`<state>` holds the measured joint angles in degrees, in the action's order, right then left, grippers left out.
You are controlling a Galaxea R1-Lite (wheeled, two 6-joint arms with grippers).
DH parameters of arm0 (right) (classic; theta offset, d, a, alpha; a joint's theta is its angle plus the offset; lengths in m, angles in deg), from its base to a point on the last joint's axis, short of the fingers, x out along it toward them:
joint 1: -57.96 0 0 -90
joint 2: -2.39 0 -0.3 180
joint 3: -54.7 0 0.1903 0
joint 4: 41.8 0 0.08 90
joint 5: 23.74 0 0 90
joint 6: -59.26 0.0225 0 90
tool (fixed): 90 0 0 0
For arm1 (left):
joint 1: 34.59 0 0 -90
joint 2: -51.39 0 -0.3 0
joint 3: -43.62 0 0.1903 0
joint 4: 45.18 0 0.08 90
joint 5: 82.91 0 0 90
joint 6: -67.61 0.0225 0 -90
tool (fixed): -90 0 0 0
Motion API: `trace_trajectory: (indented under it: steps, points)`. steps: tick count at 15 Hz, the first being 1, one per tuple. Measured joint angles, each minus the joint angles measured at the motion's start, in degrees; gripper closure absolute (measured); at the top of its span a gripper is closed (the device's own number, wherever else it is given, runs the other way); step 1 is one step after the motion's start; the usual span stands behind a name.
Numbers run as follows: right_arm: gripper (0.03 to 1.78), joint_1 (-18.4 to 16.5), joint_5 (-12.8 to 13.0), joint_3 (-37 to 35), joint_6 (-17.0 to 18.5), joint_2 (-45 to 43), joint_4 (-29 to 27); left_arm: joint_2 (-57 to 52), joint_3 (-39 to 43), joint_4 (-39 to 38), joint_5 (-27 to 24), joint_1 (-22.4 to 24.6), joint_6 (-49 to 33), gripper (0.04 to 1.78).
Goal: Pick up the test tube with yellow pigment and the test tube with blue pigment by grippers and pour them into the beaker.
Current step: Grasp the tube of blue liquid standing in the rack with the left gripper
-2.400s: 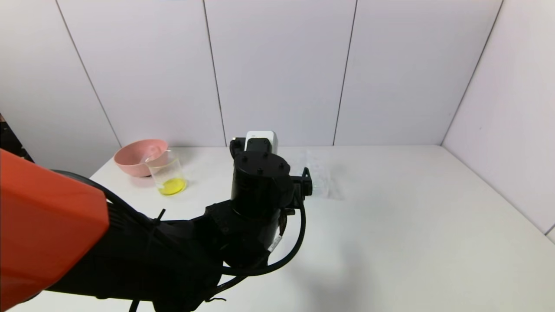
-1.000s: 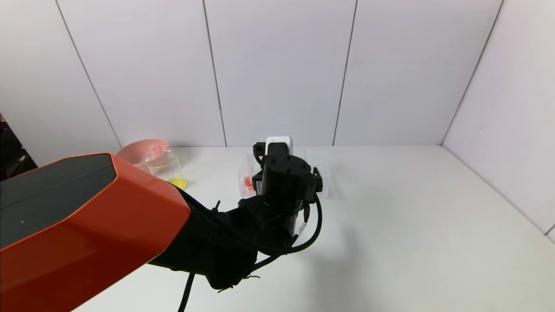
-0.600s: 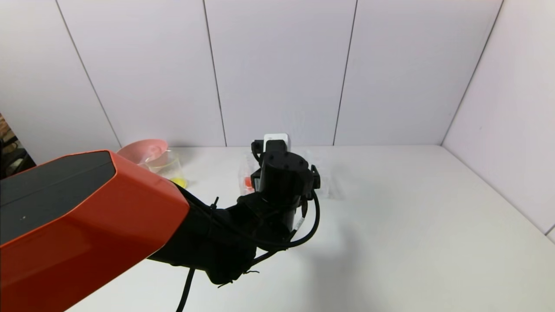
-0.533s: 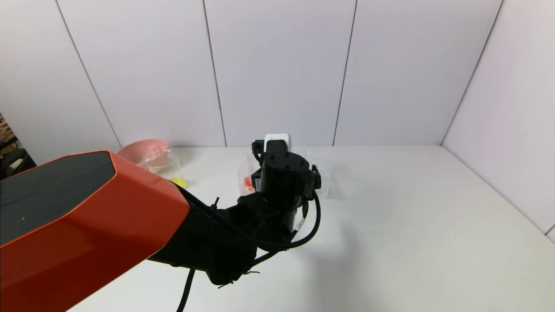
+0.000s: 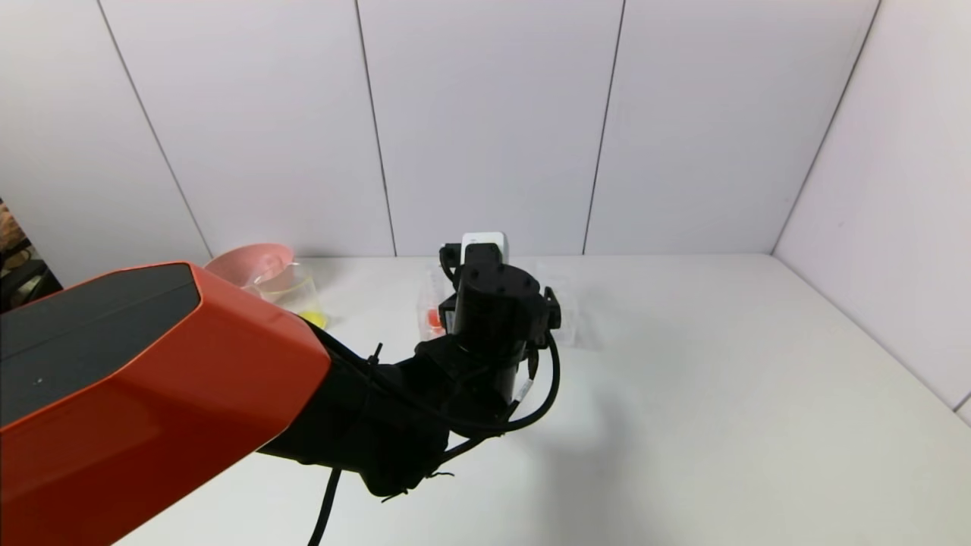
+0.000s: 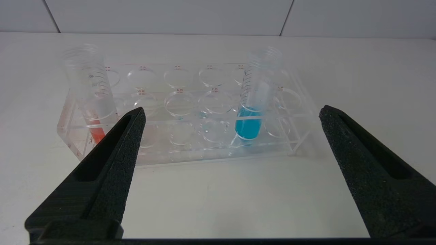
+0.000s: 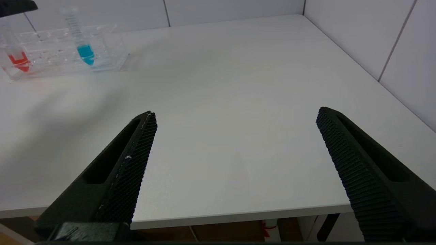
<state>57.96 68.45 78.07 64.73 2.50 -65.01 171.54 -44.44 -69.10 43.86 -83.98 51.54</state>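
Observation:
The test tube with blue pigment (image 6: 250,112) stands tilted in a clear rack (image 6: 184,149); it also shows in the right wrist view (image 7: 84,52). My left gripper (image 6: 231,112) is open and empty, just in front of the rack and facing it. In the head view its black wrist (image 5: 493,307) hides the fingers and most of the rack. The beaker (image 5: 292,292) stands at the back left with yellow liquid in its bottom. The test tube with yellow pigment is out of view. My right gripper (image 7: 235,114) is open and empty over the table's front edge.
A red-tipped tube (image 6: 95,109) stands at the rack's other end. A pink bowl (image 5: 246,265) sits behind the beaker. My left arm's orange casing (image 5: 152,394) covers the front left. The right half of the white table (image 5: 721,379) is bare.
My left arm has shifted a little to the right and reached farther out. In the last half second it has barely moved.

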Motion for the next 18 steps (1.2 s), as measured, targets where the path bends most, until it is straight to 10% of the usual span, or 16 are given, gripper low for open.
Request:
trace_trajectory:
  steps: [18]
  points:
    - [0.10,0.00,-0.02,0.00,0.01,0.00,0.00,1.16,-0.62,0.11,0.00,0.01,0.00,0.04]
